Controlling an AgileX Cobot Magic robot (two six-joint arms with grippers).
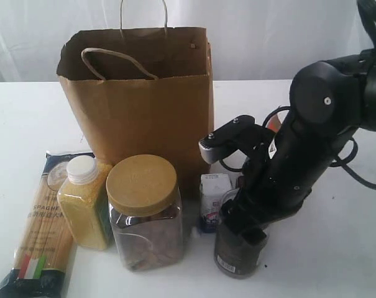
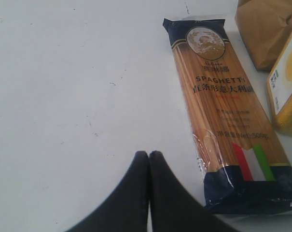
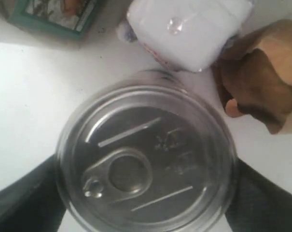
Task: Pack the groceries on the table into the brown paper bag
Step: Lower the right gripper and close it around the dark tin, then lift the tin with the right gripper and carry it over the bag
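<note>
The brown paper bag [image 1: 138, 93] stands open at the back of the table [image 1: 337, 261]. In front of it are the spaghetti packet [image 1: 41, 230], the yellow-grain bottle [image 1: 85, 202], the clear tan-lidded jar [image 1: 144, 211] and the small white-blue carton [image 1: 212, 198]. My right gripper [image 1: 240, 226] reaches down over the dark clear-lidded jar [image 1: 239, 254], which stands on the table. In the right wrist view the right gripper [image 3: 146, 166] has a finger against each side of the jar's lid [image 3: 150, 130]. The brown pouch [image 3: 261, 82] lies just beyond. My left gripper [image 2: 148, 153] is shut and empty beside the spaghetti packet [image 2: 223, 111].
The carton [image 3: 189, 29] stands close behind the dark jar, with a teal-edged label [image 3: 54, 14] to one side. The bag's corner [image 2: 266, 29] and the yellow bottle [image 2: 285, 92] lie past the spaghetti. Bare white table [image 2: 63, 72] stretches to the far left.
</note>
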